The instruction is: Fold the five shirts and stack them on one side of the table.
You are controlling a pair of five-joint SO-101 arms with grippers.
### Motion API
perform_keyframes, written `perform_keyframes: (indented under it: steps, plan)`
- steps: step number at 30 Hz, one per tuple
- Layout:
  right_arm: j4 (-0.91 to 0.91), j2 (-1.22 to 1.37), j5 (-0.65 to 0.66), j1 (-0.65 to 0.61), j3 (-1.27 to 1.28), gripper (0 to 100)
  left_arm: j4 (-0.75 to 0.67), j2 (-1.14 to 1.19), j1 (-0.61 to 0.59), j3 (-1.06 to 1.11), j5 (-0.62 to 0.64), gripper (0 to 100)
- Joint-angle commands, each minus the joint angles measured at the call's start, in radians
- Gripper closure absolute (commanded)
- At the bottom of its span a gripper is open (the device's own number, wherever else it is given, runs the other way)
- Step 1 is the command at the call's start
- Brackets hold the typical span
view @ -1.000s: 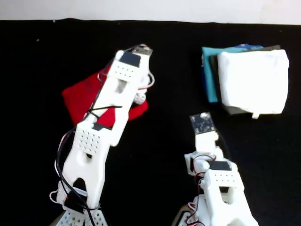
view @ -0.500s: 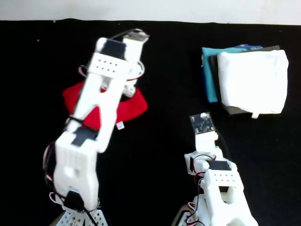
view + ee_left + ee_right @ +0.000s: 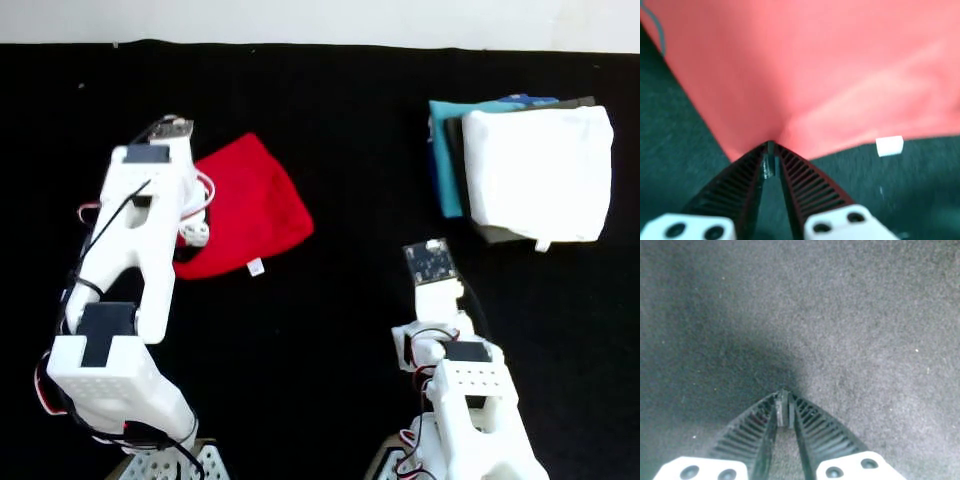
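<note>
A red shirt (image 3: 245,210) lies folded on the black table, left of centre, with a small white tag (image 3: 255,267) at its near edge. In the left wrist view my left gripper (image 3: 771,150) is shut, and its tips sit empty at the puckered edge of the red shirt (image 3: 830,65); the tag (image 3: 889,145) lies close by. The left arm (image 3: 140,230) stands over the shirt's left side. My right gripper (image 3: 785,401) is shut over bare black cloth, holding nothing. The right arm (image 3: 450,350) stays at the near right.
A stack of folded shirts sits at the far right: a white one (image 3: 540,170) on top, with teal (image 3: 445,165), blue and dark edges showing beneath. The table's far edge meets a pale wall (image 3: 320,20).
The left arm has swung left over the red shirt, which has not moved and is still partly covered. The right arm and the stack have not moved.
</note>
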Motion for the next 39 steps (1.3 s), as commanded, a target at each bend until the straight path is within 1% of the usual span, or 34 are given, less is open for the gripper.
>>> perform_keyframes:
  steps: [1, 3, 5, 10, 12, 13, 15, 17, 19, 21, 22, 25, 28, 32, 37, 39]
  plan:
    - [-0.022, 0.001, 0.008, 0.012, 0.019, 99.2, -0.120, -0.062, -0.010, 0.077, -0.008, 99]
    - [-0.022, 0.001, 0.008, 0.012, 0.019, 99.2, -0.101, -0.076, -0.010, 0.076, -0.006, 99]
    - [-0.022, 0.001, 0.008, 0.012, 0.019, 99.2, -0.046, -0.122, -0.010, 0.067, -0.005, 99]
    - [-0.013, -0.001, 0.009, -0.002, -0.004, 99.2, 0.091, -0.363, -0.018, 0.076, -0.005, 99]
    - [0.067, -0.001, 0.008, -0.008, -0.073, 98.9, 0.160, -0.467, -0.028, 0.077, -0.005, 99]
    - [0.136, -0.001, 0.008, -0.019, -0.136, 98.9, 0.192, -0.513, -0.031, 0.077, -0.009, 99]
    - [0.282, 0.002, 0.008, -0.045, -0.286, 98.5, 0.224, -0.593, -0.077, 0.119, -0.011, 99]
    - [0.403, 0.016, 0.006, -0.073, -0.463, 94.4, 0.183, -0.634, -0.147, 0.213, -0.011, 99]
    - [0.484, 0.056, 0.005, -0.099, -0.630, 87.5, 0.098, -0.624, -0.228, 0.335, -0.011, 99]
    - [0.544, 0.133, -0.025, -0.127, -0.789, 81.3, 0.017, -0.593, -0.314, 0.441, -0.011, 99]
    - [0.570, 0.186, -0.041, -0.143, -0.863, 79.6, -0.018, -0.578, -0.349, 0.484, -0.011, 99]
    - [0.619, 0.366, -0.086, -0.206, -1.079, 79.3, -0.109, -0.526, -0.427, 0.585, -0.011, 99]
    - [0.647, 0.550, -0.147, -0.286, -1.288, 79.3, -0.233, -0.486, -0.463, 0.679, -0.011, 99]
    - [0.679, 0.789, -0.272, -0.398, -1.564, 78.9, -0.388, -0.460, -0.478, 0.783, -0.006, 99]
    - [0.677, 1.086, -0.367, -0.509, -1.828, 78.2, -0.419, -0.490, -0.472, 0.839, -0.005, 99]
    - [0.679, 1.171, -0.399, -0.542, -1.939, 74.0, -0.439, -0.498, -0.472, 0.849, -0.005, 99]
